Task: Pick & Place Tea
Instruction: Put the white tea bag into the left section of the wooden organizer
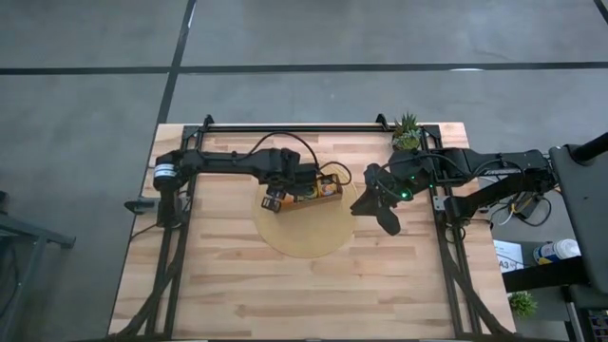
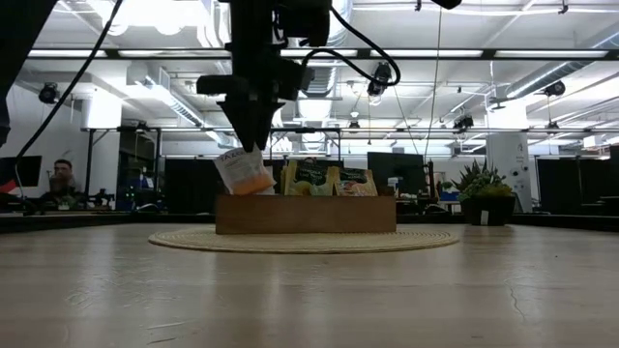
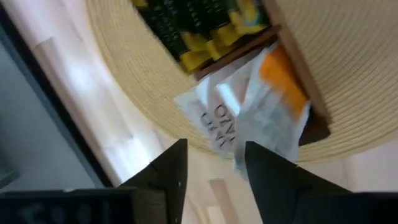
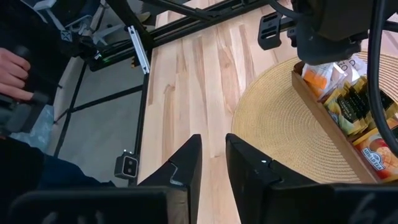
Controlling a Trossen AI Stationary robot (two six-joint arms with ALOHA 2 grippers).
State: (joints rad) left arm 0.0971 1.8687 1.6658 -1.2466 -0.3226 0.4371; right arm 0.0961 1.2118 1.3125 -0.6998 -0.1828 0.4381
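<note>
An open industrial lab or workshop hall: exposed ceiling ducts (image 2: 164, 92) and strip lights (image 2: 503, 53) overhead, monitors (image 2: 397, 172) and a seated person (image 2: 63, 179) at benches behind, grey concrete floor (image 1: 76, 114) around the wooden worktop (image 1: 313, 285).

Wooden table (image 1: 237, 294), round woven mat (image 1: 304, 233)
</note>
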